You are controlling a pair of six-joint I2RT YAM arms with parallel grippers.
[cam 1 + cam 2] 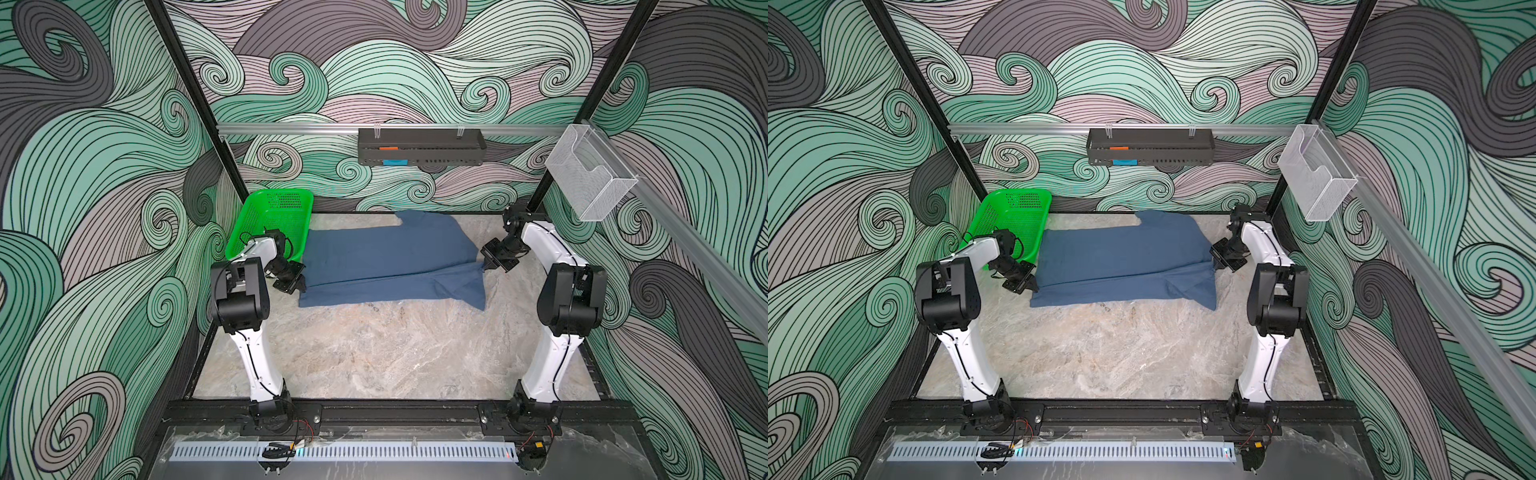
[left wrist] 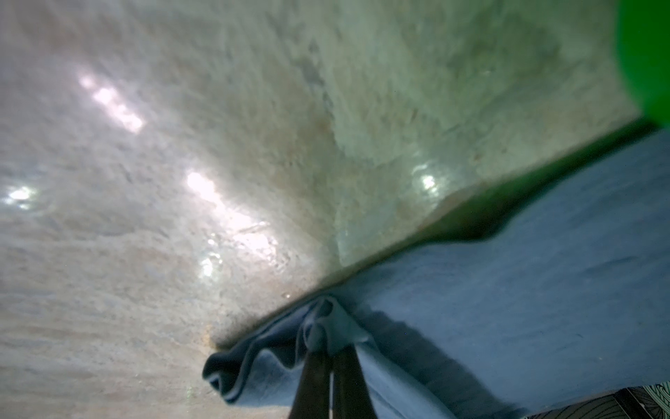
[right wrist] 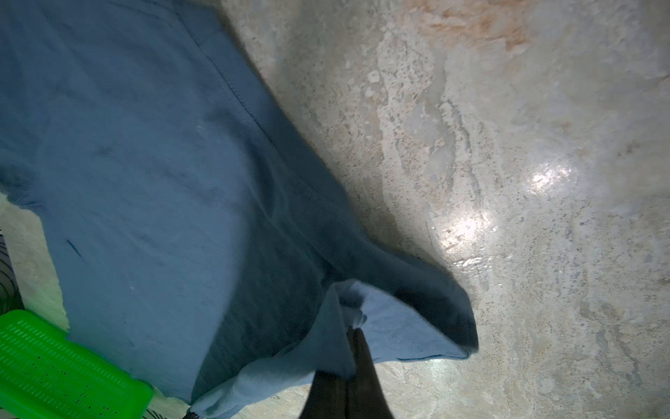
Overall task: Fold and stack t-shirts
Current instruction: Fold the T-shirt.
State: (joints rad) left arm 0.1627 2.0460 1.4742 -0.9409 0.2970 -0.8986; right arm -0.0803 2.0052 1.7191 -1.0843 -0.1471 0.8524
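Note:
One slate-blue t-shirt (image 1: 390, 257) (image 1: 1125, 262) lies on the marble table, lengthwise between the two arms, with its near long edge folded partly over the body. My left gripper (image 1: 300, 286) (image 1: 1034, 286) is shut on the shirt's left end, beside the green basket. In the left wrist view, that gripper (image 2: 328, 348) pinches a bunched fold of the cloth (image 2: 507, 290). My right gripper (image 1: 486, 264) (image 1: 1216, 264) is shut on the right end. The right wrist view shows it (image 3: 353, 328) clamping a lifted flap of the t-shirt (image 3: 145, 163).
A green mesh basket (image 1: 270, 220) (image 1: 1013, 216) (image 3: 54, 362) stands at the back left, touching the shirt's corner. A dark tray (image 1: 419, 145) hangs on the rear rail and a clear wire bin (image 1: 590, 183) on the right rail. Bare marble table (image 1: 374, 353) lies nearer the front.

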